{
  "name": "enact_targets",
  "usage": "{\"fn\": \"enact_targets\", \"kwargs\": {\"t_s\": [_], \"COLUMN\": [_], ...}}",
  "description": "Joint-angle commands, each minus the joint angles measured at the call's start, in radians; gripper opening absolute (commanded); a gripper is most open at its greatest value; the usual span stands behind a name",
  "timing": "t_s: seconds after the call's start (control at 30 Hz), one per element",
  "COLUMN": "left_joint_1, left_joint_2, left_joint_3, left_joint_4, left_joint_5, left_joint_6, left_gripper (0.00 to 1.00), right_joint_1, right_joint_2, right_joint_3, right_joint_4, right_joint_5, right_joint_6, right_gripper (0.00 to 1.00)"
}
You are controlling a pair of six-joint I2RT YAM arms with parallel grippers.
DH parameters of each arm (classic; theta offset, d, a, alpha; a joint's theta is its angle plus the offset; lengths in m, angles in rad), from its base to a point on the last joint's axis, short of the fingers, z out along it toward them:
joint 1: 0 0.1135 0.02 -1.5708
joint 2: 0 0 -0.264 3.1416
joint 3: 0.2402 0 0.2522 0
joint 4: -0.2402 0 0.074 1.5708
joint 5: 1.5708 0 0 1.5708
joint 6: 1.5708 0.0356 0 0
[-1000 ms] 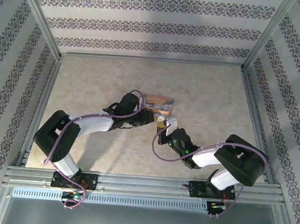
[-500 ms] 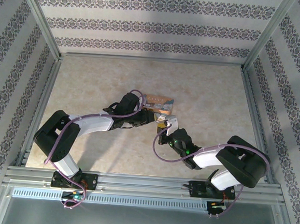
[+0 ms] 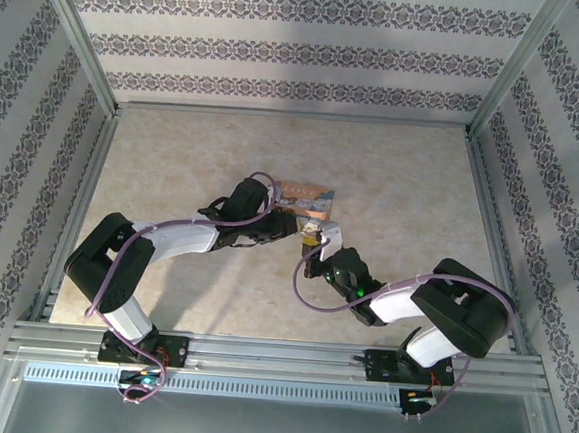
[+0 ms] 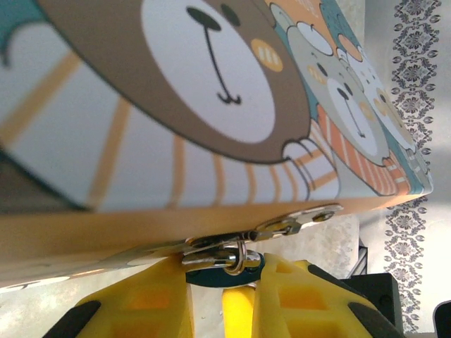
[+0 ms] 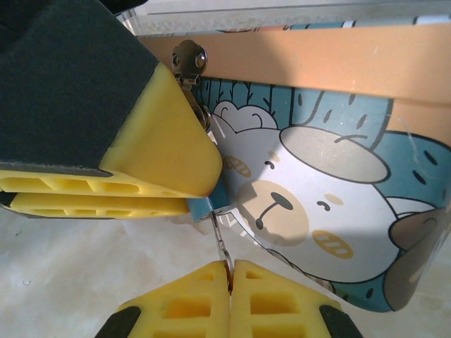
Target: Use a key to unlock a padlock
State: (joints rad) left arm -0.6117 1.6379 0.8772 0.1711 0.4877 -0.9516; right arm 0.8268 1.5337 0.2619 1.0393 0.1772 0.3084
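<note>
The tiny blue padlock (image 4: 210, 277) hangs by its silvery shackle (image 4: 237, 256) from the hasp (image 4: 299, 221) of the bear-printed tin (image 4: 211, 105). My left gripper (image 4: 224, 283) is shut on the padlock body, one yellow finger (image 4: 141, 299) on each side. In the right wrist view the padlock (image 5: 203, 205) peeks out under the left gripper's fingers (image 5: 151, 158). A thin metal key (image 5: 220, 243) runs from its underside down into my right gripper (image 5: 230, 271), which is shut on the key. From above, both grippers (image 3: 294, 227) (image 3: 319, 244) meet at the tin's near edge.
The orange tin (image 3: 305, 192) lies near the middle of the beige table (image 3: 175, 147). Aluminium frame rails (image 3: 81, 190) and patterned walls enclose the table on all sides. The tin's bear-printed face (image 5: 317, 176) stands close to the right of the key.
The right arm has hardly moved. Both grips look the same as before.
</note>
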Motion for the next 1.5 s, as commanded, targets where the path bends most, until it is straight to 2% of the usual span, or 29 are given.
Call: {"fn": "enact_targets", "kwargs": {"t_s": [0.0, 0.43, 0.9, 1.47], "left_joint_1": [0.003, 0.003, 0.003, 0.001], "left_joint_2": [-0.012, -0.03, -0.029, -0.002], "left_joint_3": [0.048, 0.044, 0.036, 0.003], "left_joint_4": [0.062, 0.039, 0.038, 0.053], "left_joint_5": [0.041, 0.038, 0.036, 0.041], "left_joint_6": [-0.004, 0.004, 0.008, 0.008], "left_gripper": [0.21, 0.21, 0.21, 0.21], "right_joint_1": [0.002, -0.046, -0.121, -0.157], "right_joint_2": [0.02, 0.086, 0.169, 0.195], "right_joint_3": [0.037, 0.06, 0.049, 0.136], "right_joint_4": [0.066, 0.144, 0.25, 0.254], "right_joint_5": [-0.003, -0.084, -0.186, -0.317], "right_joint_6": [-0.02, -0.095, -0.08, -0.05], "right_gripper": [0.0, 0.0, 0.0, 0.0]}}
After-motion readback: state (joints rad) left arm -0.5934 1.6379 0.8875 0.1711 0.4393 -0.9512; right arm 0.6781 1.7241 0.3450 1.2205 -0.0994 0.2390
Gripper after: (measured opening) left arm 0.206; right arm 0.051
